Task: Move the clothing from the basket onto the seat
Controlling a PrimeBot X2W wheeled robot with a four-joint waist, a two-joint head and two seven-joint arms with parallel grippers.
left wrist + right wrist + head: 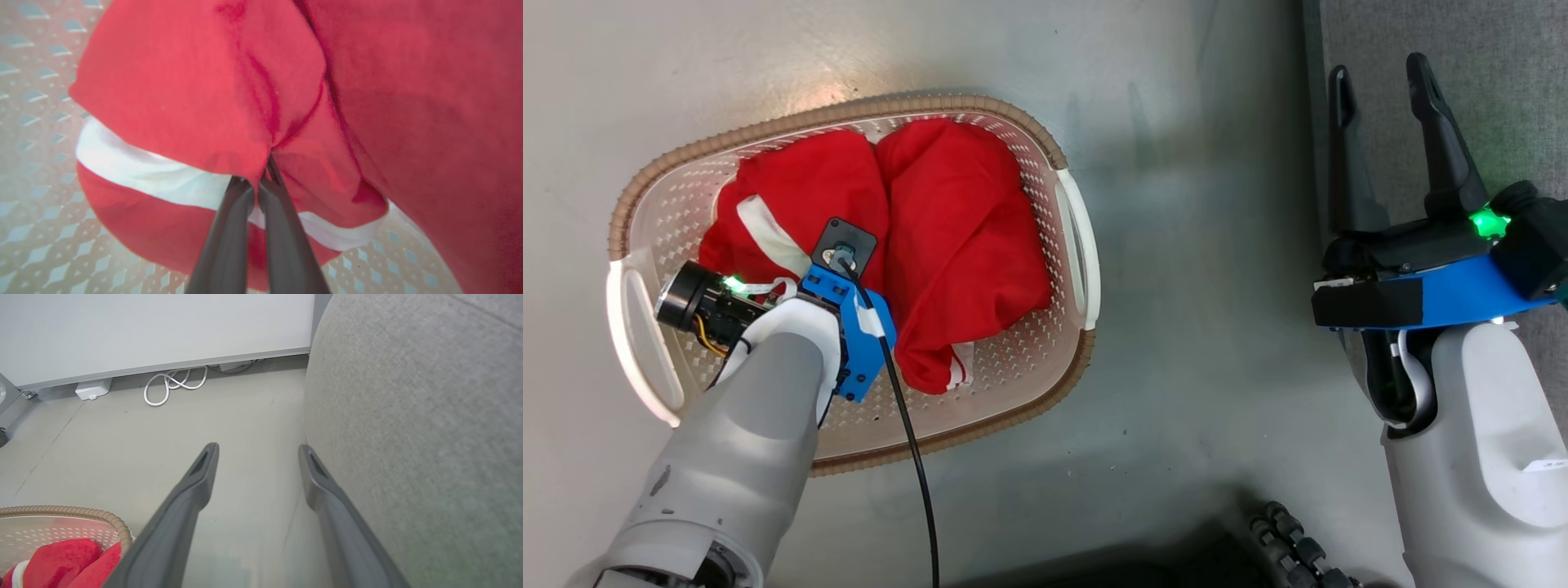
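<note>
The cream-white basket (980,104) with a brown rim stands on the floor and holds two red pieces of clothing, one on the left (800,188) with white trim and one on the right (964,220). My left arm reaches down into the basket over the left garment. In the left wrist view my left gripper (263,175) is shut, pinching a fold of the red clothing (196,81) between its tips. My right gripper (1379,69) hangs open and empty beside the grey seat (1486,82), well to the right of the basket.
In the right wrist view the seat (408,416) rises on the right and the basket rim (110,520) lies at lower left. A white cable coil (171,386) and a small white box (93,388) lie along the wall. A black cable (915,457) trails from my left wrist.
</note>
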